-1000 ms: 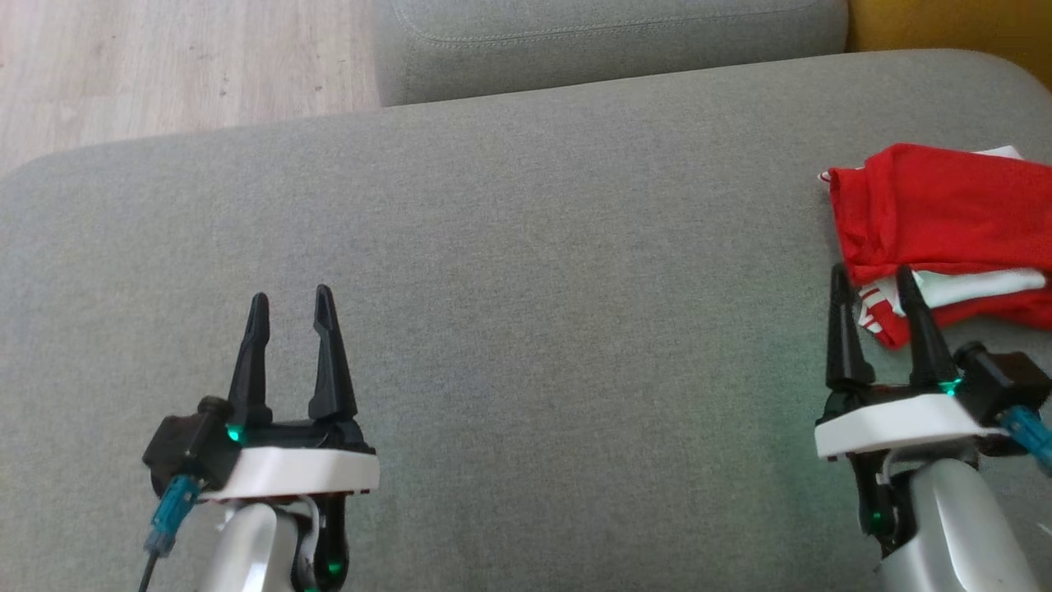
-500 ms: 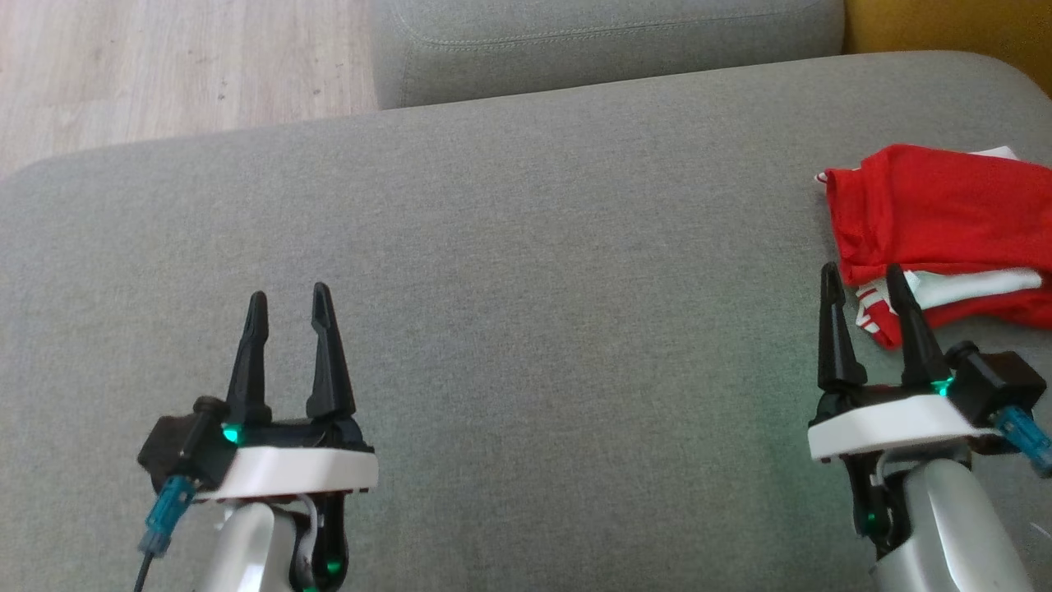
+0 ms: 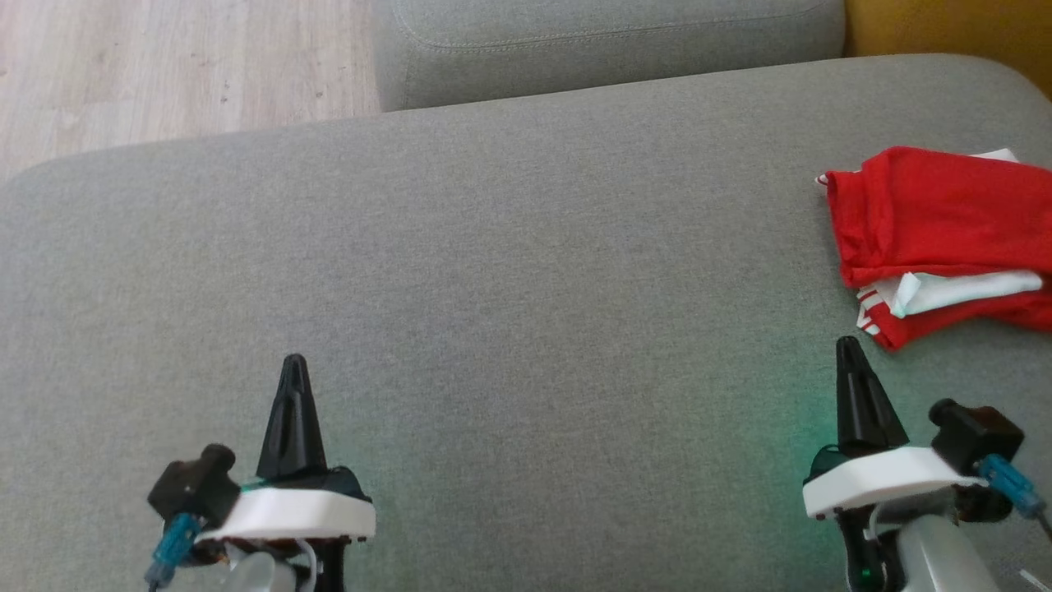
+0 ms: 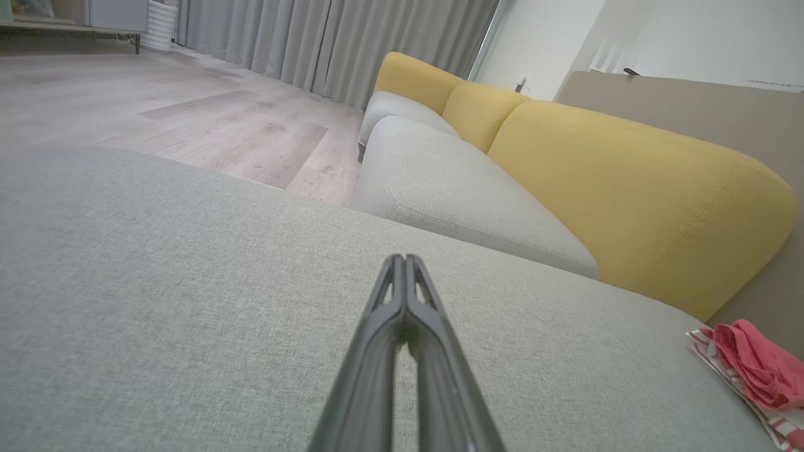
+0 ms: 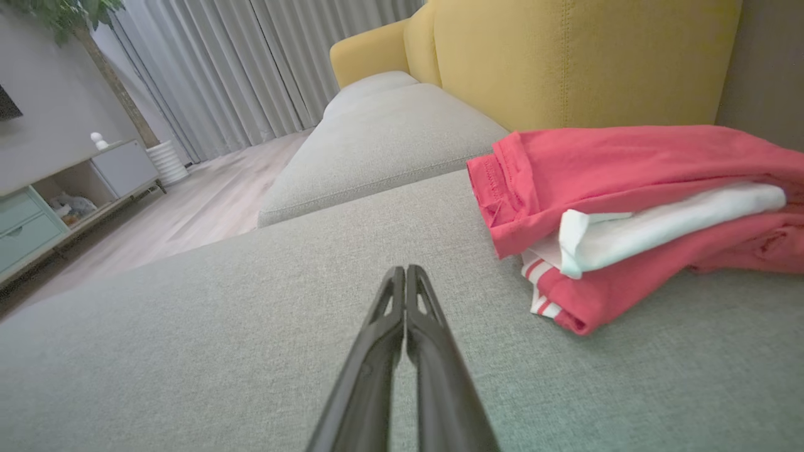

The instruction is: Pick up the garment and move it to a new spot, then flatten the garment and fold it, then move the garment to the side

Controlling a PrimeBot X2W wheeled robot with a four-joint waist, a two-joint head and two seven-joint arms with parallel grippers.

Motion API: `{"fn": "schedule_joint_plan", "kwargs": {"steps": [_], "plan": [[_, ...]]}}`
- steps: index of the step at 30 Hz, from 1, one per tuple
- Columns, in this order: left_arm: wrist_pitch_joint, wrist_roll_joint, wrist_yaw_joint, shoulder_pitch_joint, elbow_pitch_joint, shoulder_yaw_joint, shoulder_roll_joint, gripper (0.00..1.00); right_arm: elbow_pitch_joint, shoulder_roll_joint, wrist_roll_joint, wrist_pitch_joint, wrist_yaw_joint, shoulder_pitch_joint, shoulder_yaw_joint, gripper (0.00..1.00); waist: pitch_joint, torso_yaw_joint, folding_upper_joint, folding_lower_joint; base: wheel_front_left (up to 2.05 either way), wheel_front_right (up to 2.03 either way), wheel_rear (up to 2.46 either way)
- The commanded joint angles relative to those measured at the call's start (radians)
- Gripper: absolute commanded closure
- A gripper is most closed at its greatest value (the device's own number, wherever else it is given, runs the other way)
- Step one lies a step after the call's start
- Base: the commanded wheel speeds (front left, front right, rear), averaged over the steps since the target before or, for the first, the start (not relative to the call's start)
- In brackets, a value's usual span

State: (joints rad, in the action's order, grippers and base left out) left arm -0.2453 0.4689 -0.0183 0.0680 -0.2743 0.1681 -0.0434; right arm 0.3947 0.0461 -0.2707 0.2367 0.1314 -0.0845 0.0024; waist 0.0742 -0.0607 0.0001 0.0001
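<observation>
The garment [image 3: 937, 222] is red with white parts and white stripes, folded in a pile at the right edge of the grey sofa seat [image 3: 526, 271]. In the right wrist view the garment [image 5: 628, 207] lies just ahead and to the right of my fingers. My right gripper [image 3: 850, 349] is shut with nothing in it, a short way in front of the pile and apart from it. Far over at the lower left, my left gripper [image 3: 293, 366] is also shut and holds nothing. In the left wrist view the garment [image 4: 754, 370] shows at the far right.
A second grey cushion [image 3: 608, 41] lies beyond the seat, with wood floor [image 3: 164, 66] at the far left. A yellow backrest [image 5: 565, 56] rises behind the garment. A low cabinet [image 5: 56, 201] and grey curtains [image 5: 239, 69] stand across the room.
Both grippers have shut and drawn back toward the bottom of the head view. The right one has pulled away from the garment's near edge. The garment has stayed put.
</observation>
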Motion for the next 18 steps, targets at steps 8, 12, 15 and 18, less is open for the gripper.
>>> {"fn": "schedule_joint_plan", "kwargs": {"steps": [8, 12, 15, 18], "plan": [[0.025, 0.084, -0.011, 0.044, 0.032, -0.024, -0.004, 1.0, -0.043, 0.004, -0.099, -0.026, 0.0, -0.041, -0.01, 1.0, -0.005, 0.004, -0.0001, 0.0, 0.0, 0.0, 0.0], [0.036, 0.123, -0.015, 0.044, 0.031, -0.032, -0.005, 1.0, -0.046, 0.004, -0.143, -0.037, 0.0, -0.04, -0.014, 1.0, -0.007, 0.006, -0.0001, 0.0, 0.0, 0.0, 0.0], [0.044, 0.151, -0.018, 0.043, 0.031, -0.038, -0.005, 1.0, -0.049, 0.004, -0.176, -0.046, 0.0, -0.04, -0.017, 1.0, -0.009, 0.007, -0.0001, 0.0, 0.0, 0.0, 0.0], [0.053, 0.18, -0.02, 0.043, 0.031, -0.044, -0.006, 1.0, -0.052, 0.004, -0.21, -0.054, 0.0, -0.039, -0.019, 1.0, -0.01, 0.009, -0.0001, 0.0, 0.0, 0.0, 0.0]]}}
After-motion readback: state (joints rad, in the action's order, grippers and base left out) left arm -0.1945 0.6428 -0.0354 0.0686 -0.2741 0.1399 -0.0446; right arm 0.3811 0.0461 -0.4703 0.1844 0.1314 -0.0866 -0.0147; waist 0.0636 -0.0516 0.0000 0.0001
